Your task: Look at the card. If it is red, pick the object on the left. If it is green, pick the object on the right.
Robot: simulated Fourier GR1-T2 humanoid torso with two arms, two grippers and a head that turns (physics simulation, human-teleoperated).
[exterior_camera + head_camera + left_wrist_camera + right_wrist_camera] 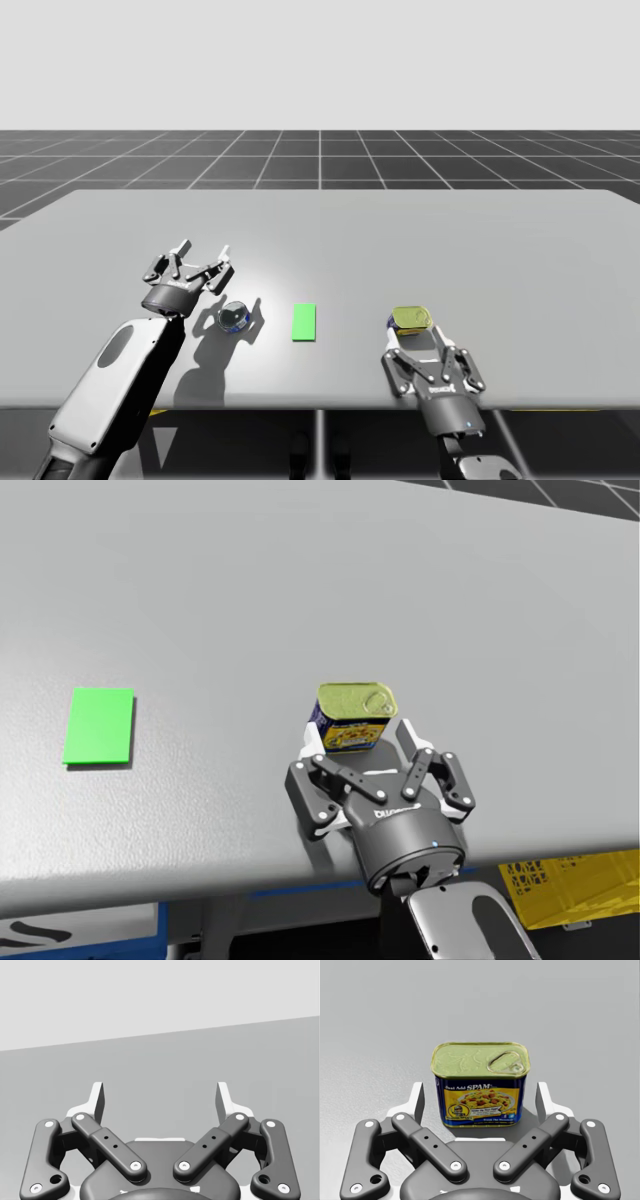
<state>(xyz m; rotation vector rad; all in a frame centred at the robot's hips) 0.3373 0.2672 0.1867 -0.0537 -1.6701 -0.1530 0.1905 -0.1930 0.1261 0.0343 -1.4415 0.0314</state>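
Can (480, 1080) — blue, rectangular, base edge hidden in the high view — stands untouched between my right end effector's (480, 1091) wide-open fingers.

Left of the green card (305, 322), the small shiny round object (235, 318) is too small to identify. Right of the card in the high view, the rectangular can's (410, 318) lower part is hidden behind my right end effector (420, 343). A yellow crate (575, 890), well right of the card, is partly hidden under the desk (400, 600) and cut off at the head view's edge.
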